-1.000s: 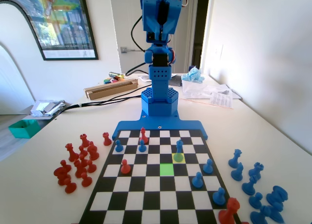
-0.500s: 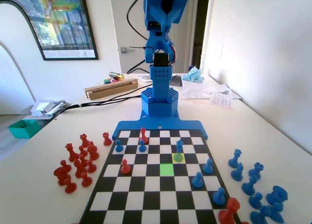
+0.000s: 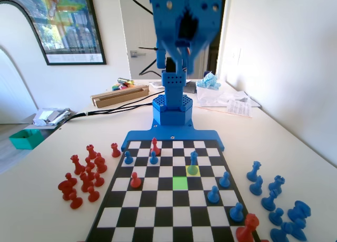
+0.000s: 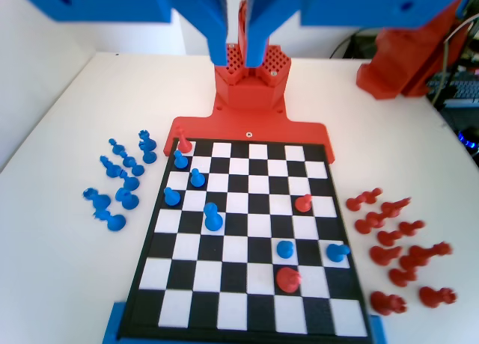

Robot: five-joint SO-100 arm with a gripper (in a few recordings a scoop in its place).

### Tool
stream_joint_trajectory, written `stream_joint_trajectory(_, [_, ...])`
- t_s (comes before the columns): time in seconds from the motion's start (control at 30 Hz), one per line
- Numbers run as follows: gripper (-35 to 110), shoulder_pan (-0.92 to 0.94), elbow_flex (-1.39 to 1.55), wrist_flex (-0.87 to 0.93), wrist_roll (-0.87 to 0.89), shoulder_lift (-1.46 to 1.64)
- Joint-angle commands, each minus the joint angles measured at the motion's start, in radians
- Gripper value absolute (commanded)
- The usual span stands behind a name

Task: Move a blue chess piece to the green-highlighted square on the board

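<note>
On the white table (image 3: 47, 200), your blue two-finger gripper (image 4: 236, 56) hangs high, jaws nearly together, empty; slim blue plastic piece (image 3: 194, 159) stands at one o'clock of the bright green square (image 3: 180, 182).

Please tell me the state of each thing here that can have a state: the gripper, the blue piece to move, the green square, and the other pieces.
gripper: raised high over the board, jaws nearly together, holding nothing.
blue chess piece: upright on the yellow square, not gripped.
green-highlighted square: unoccupied.
red pieces beside the board: some upright, some lying down.
blue pieces beside the board: mixed, some tipped over.
</note>
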Motion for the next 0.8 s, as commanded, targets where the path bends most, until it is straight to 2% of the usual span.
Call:
stream_joint_trajectory(0.0, [9, -0.025, 0.048, -0.072, 0.048, -0.031])
stream_joint_trajectory(0.33, [13, -0.035, 0.199, -0.238, 0.19, -0.244])
stream_joint_trajectory(0.77, [16, -0.101, 0.282, -0.391, 0.202, -0.371])
